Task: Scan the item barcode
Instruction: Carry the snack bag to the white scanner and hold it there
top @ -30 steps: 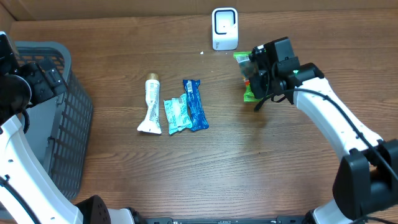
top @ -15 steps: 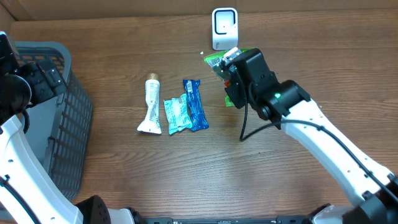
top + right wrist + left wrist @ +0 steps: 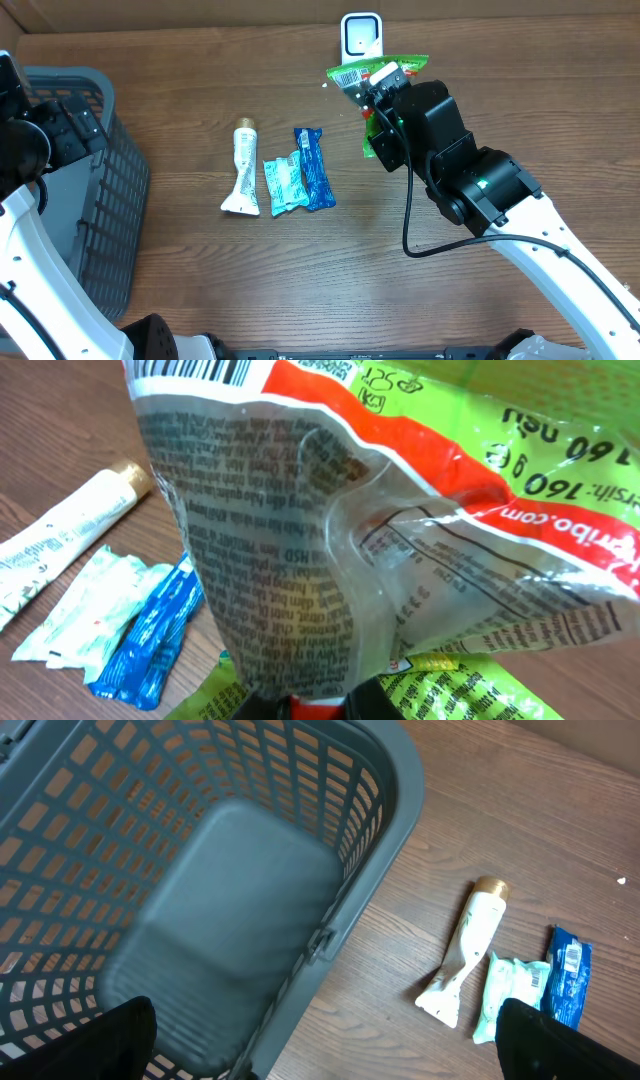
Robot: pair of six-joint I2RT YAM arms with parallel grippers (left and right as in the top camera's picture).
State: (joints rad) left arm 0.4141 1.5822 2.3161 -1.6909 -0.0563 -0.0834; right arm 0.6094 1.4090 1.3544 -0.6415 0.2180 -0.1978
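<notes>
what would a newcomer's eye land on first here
The green snack bag, pinched in the right gripper, hangs close by the white scanner at the back, barcode showing. Left of it lie a tube, a teal packet and a blue packet, with a grey basket at the left.

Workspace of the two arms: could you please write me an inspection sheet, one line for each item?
Surface: brown wooden table; one small white speck near the scanner.
Job's things: green and red plastic snack bag held up just in front of the white upright scanner; its barcode shows to the overhead camera.
Clutter: white tube with gold cap, pale teal packet and blue wrapper, lying side by side mid-table.
Grippers: right gripper shut on the snack bag; left gripper open, empty, above the basket.
Cables: black cable hanging in a loop from the right arm.
Surroundings: grey plastic mesh basket at the left; nothing seen inside.
</notes>
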